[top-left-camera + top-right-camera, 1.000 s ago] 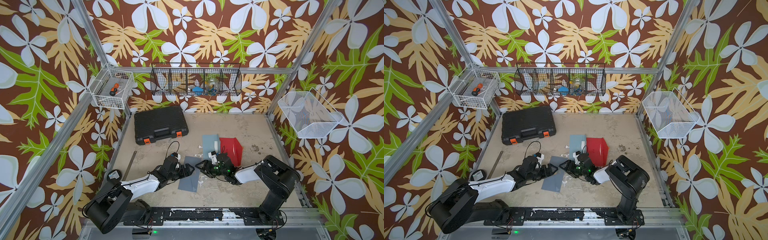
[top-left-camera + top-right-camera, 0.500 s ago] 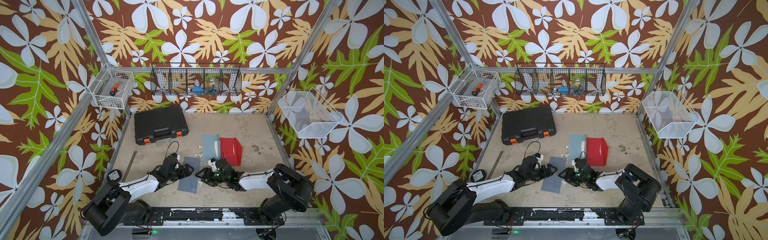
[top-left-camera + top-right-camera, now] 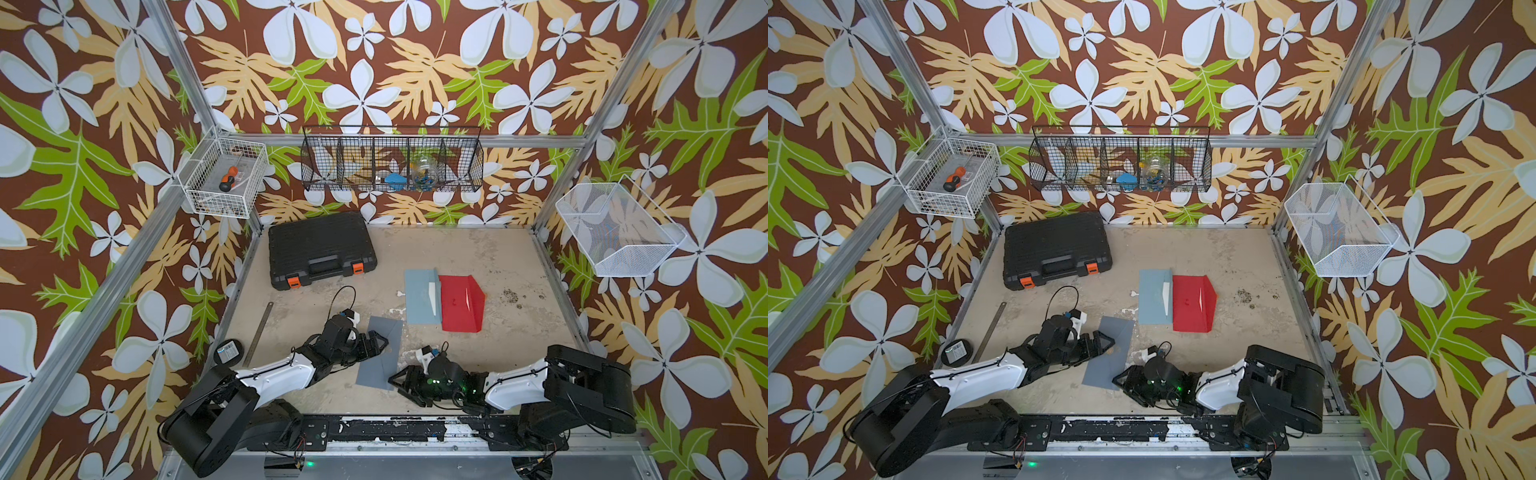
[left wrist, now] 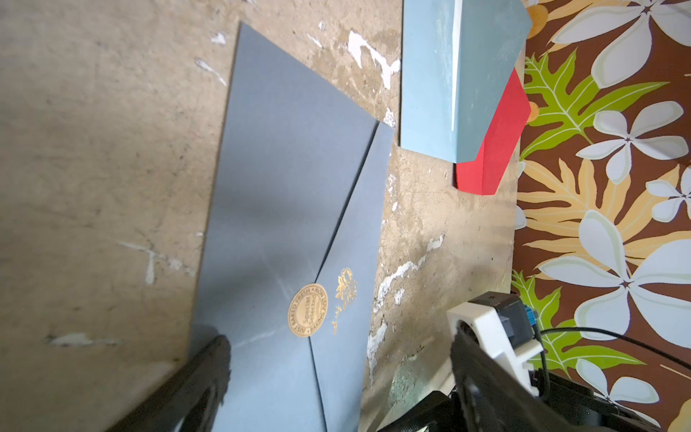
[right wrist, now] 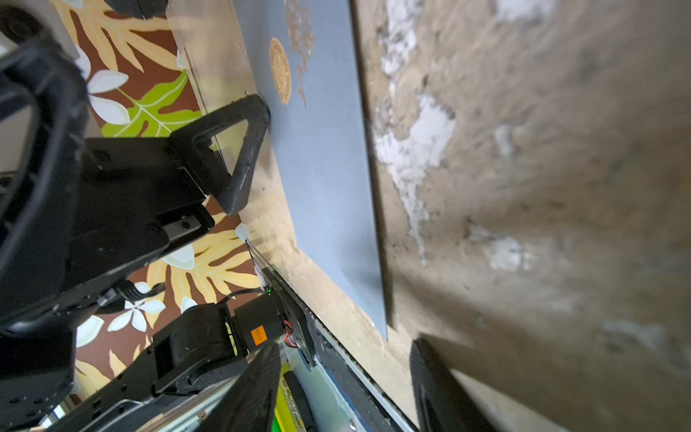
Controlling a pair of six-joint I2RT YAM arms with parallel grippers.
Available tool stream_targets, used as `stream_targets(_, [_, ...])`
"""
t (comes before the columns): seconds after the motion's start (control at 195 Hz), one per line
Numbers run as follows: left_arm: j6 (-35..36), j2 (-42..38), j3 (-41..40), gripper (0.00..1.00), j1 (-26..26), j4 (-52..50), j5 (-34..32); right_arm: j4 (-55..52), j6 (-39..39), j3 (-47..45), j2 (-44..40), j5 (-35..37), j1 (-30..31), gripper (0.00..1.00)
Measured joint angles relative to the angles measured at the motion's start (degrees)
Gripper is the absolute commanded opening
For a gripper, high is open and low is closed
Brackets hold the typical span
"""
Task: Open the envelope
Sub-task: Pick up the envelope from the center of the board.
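Note:
A grey envelope [image 3: 380, 353] [image 3: 1111, 353] lies flat near the front of the table, flap down under a round gold seal [image 4: 307, 315]. My left gripper [image 3: 376, 343] [image 4: 340, 359] is open wide over the envelope's left part. One finger [image 4: 209, 366] rests at its edge and the other hangs past its far side. My right gripper [image 3: 401, 384] [image 5: 344, 381] sits low at the envelope's near right corner, open, with nothing between its fingers. In the right wrist view the envelope [image 5: 325, 161] stretches away, its corner just ahead of the jaws.
A light blue envelope [image 3: 422, 297] and a red one [image 3: 461, 303] lie mid-table, both with flaps raised. A black tool case [image 3: 320, 249] stands at the back left. A steel ruler [image 3: 258, 334] and a round black object [image 3: 227, 351] lie by the left edge. Wire baskets hang on the walls.
My right arm has drawn back toward the table's front, from beside the light blue envelope to the grey envelope's near corner, and its jaws have narrowed. The left arm has stayed put.

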Motion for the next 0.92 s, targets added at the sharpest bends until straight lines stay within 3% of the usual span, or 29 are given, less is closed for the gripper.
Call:
stream_targets(0.46, [0.0,-0.2,-0.4,0.94,0.0,0.7,0.9,6.2,6.1,-0.2,3.6,4.5,0.4,0.58])
stream_targets(0.916, [-0.2,-0.3,-1.0,0.94,0.0,1.5,1.3,10.7,6.5,0.4,6.9,5.9,0.3,0.55])
